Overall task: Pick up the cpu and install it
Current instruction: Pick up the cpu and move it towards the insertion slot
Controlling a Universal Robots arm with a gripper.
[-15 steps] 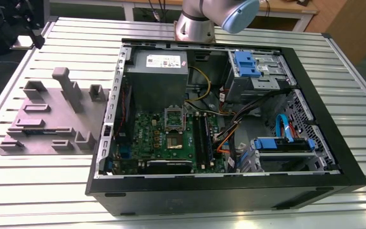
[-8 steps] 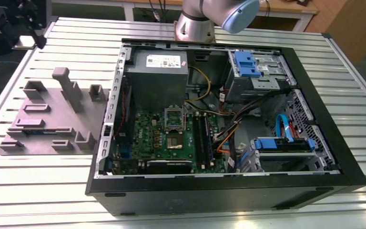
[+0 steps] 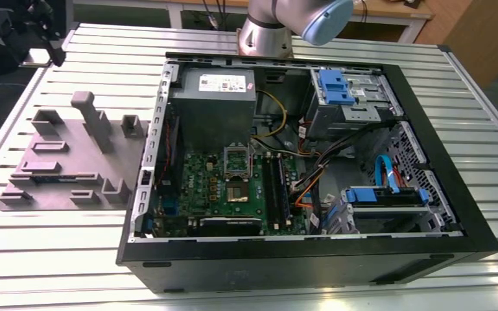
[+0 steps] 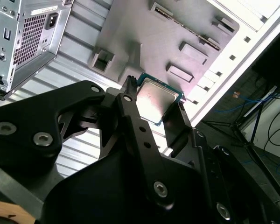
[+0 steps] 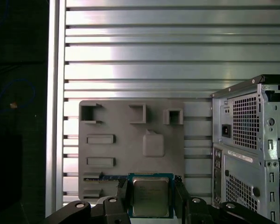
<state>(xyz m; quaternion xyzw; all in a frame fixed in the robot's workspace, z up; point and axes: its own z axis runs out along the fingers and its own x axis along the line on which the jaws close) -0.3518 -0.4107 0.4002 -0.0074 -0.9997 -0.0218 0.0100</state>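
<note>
Gripper point(image 5: 150, 190) was closed on cpu point(image 5: 150, 197) — fingers point(image 5: 122, 198) bore on two opposite edges. Chip was square, no long axis; metal top faced both wrist views. Cpu sat directly between fingertips, judged lifted clear of grey parts tray point(image 5: 130, 140). Tray lay at exterior view's left, green motherboard point(image 3: 201, 178) at frame centre inside open case point(image 3: 422, 162) — well apart.

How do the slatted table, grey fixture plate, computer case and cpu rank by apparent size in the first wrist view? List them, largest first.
1. slatted table
2. grey fixture plate and computer case: about alike; the case runs past the picture's edge
3. cpu, though nearest the camera
</note>
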